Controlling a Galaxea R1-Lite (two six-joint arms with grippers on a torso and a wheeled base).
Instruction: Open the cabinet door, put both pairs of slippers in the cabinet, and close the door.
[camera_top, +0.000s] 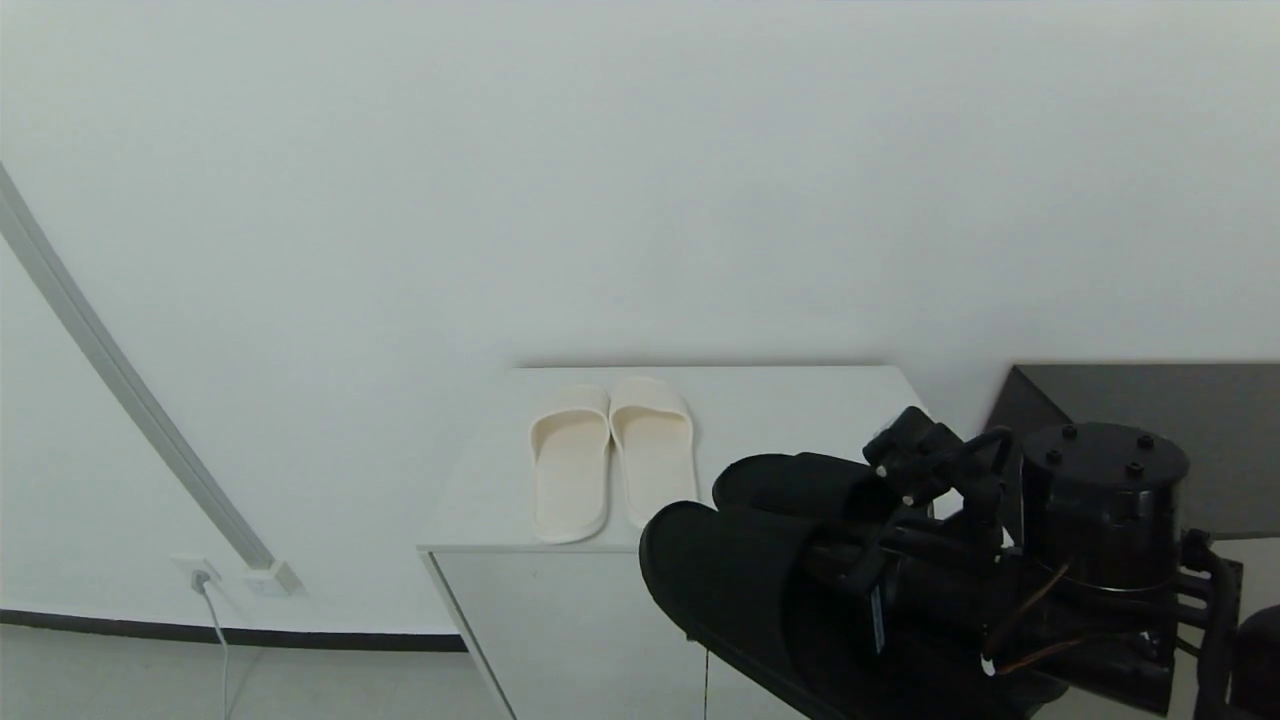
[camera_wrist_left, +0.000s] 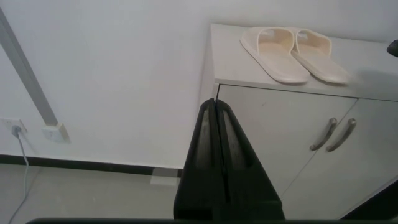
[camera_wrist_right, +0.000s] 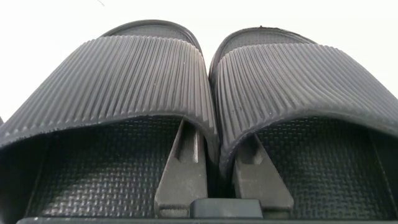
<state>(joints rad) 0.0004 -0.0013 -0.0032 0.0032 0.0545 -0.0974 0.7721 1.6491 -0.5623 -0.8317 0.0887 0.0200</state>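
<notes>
- Black right gripper (camera_wrist_right: 219, 180) has one finger (camera_wrist_right: 182, 171) under each strap and pinches the two adjoining inner walls of the black slippers (camera_wrist_right: 143, 81) between them.
- Those slippers have ribbed straps and dimpled footbeds. They sit side by side, toes pointing away from the wrist.
- In the head view the pair hangs at the cabinet's (camera_wrist_left: 273, 124) right front corner, seemingly clear of its top, though the overlap makes that hard to judge.
- Left gripper (camera_wrist_left: 216, 155) has its fingers pressed together on nothing, out in front of the cabinet's left corner.
- White slippers (camera_top: 570, 460) lie touching, soles down, on the cabinet top, heels at the front edge and toes toward the wall (camera_top: 640, 180).
- Both white doors are shut, with two metal handles (camera_wrist_left: 324, 133) close together at the middle.
- A grey duct (camera_top: 110, 365) slants down the wall to a socket (camera_top: 197, 572) with a cord plugged in, above a dark skirting and pale floor (camera_top: 150, 680).
- A dark tabletop (camera_top: 1200, 400) stands just right of the cabinet.
</notes>
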